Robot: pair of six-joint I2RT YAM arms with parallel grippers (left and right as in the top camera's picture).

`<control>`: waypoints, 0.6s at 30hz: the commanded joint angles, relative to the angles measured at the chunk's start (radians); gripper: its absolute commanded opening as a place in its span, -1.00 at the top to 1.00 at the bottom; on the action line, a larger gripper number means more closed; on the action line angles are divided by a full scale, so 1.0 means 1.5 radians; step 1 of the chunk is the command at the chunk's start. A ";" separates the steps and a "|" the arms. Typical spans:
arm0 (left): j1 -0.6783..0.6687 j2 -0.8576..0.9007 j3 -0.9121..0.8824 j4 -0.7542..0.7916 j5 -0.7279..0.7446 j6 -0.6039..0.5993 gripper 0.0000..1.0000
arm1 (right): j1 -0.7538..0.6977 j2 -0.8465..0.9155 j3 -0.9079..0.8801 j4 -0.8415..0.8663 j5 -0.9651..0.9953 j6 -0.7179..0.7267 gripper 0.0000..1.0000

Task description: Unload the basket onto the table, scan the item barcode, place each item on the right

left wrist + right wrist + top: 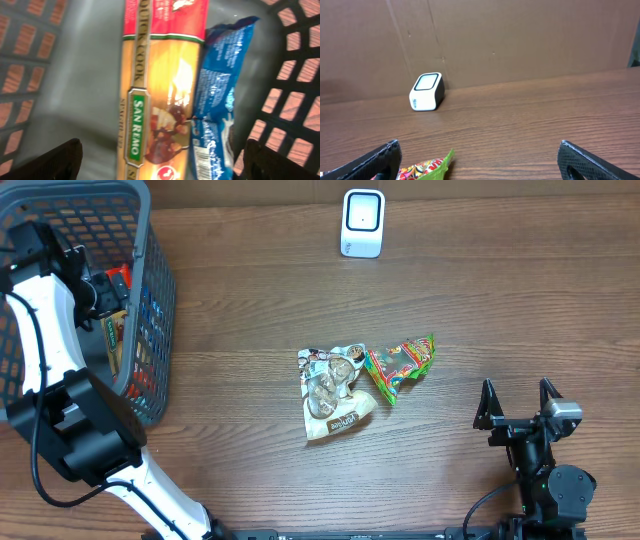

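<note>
The left gripper [165, 162] is down inside the gray basket [150, 300]. Its two fingers are spread wide, with nothing held between them. Right under it lies a long spaghetti pack [155, 100], and a blue packet [215, 110] lies touching its side. The right gripper [517, 405] is wide too and holds nothing, well above the brown counter [250, 290]. Two snack bags, a pale one [333, 392] and a green one [400, 365], lie touching mid-counter. The white scanner [362, 223] stands at the far edge.
</note>
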 commanded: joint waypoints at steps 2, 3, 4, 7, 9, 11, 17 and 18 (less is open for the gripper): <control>0.019 -0.015 0.007 0.006 -0.017 -0.008 -0.88 | -0.002 -0.006 -0.007 0.002 0.006 -0.002 -0.99; 0.022 -0.014 0.005 0.009 -0.017 -0.008 -0.89 | -0.002 -0.006 -0.007 0.002 0.006 -0.002 -1.00; 0.025 -0.011 0.003 0.012 -0.016 -0.008 -0.88 | -0.002 -0.006 -0.007 0.002 0.006 -0.002 -1.00; 0.033 -0.001 -0.005 0.023 0.016 0.010 -0.89 | -0.002 -0.006 -0.007 0.002 0.006 -0.002 -1.00; 0.033 0.011 -0.005 0.027 0.049 0.022 -0.89 | -0.002 -0.006 -0.007 0.002 0.006 -0.002 -1.00; 0.028 0.020 -0.005 0.031 0.055 0.022 -0.89 | -0.002 -0.006 -0.007 0.002 0.006 -0.002 -0.99; 0.011 0.039 -0.005 0.034 0.053 0.038 -0.90 | -0.002 -0.006 -0.007 0.002 0.006 -0.002 -1.00; 0.011 0.042 -0.005 0.037 0.053 0.035 -0.89 | -0.002 -0.006 -0.007 0.002 0.006 -0.002 -1.00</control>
